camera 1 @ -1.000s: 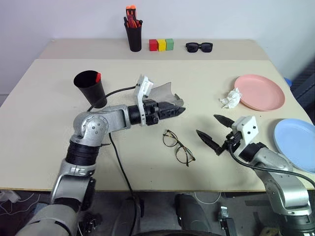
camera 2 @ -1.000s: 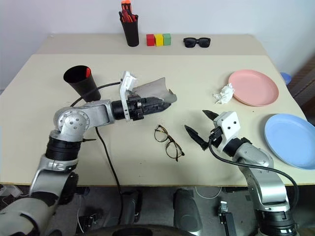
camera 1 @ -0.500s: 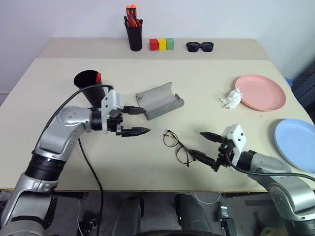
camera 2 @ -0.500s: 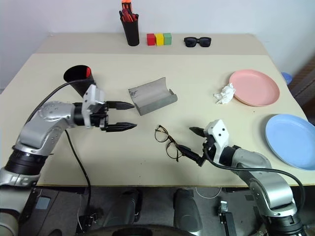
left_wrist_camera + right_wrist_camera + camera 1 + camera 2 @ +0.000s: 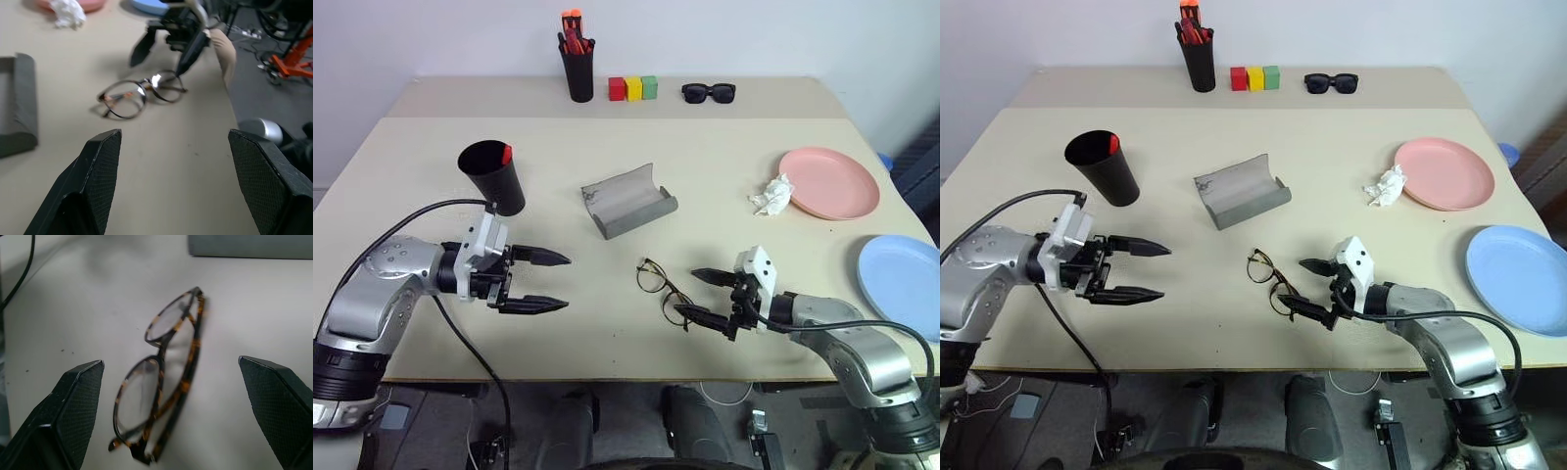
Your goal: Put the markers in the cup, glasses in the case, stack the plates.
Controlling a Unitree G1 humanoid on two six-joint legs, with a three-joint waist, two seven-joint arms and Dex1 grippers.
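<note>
The glasses (image 5: pixel 667 293) lie folded on the table (image 5: pixel 411 186), near its front edge and just in front of the open case (image 5: pixel 628 201). The right gripper (image 5: pixel 699 297) sits low beside them with its jaws spread wide and empty, one finger close to the near lens. To do this step well, I judge it should close on the frame at the bridge or the near rim, not on a lens, and lift level so the thin wire does not twist or skid. The left gripper (image 5: pixel 540 282) hangs open and empty well to the left, clear of the path. Room is good between glasses and case. The front edge is the risk: a push could slide them off. The cup (image 5: pixel 493 176), tissue (image 5: pixel 771 196) and plates (image 5: pixel 829 183) stand well apart.
</note>
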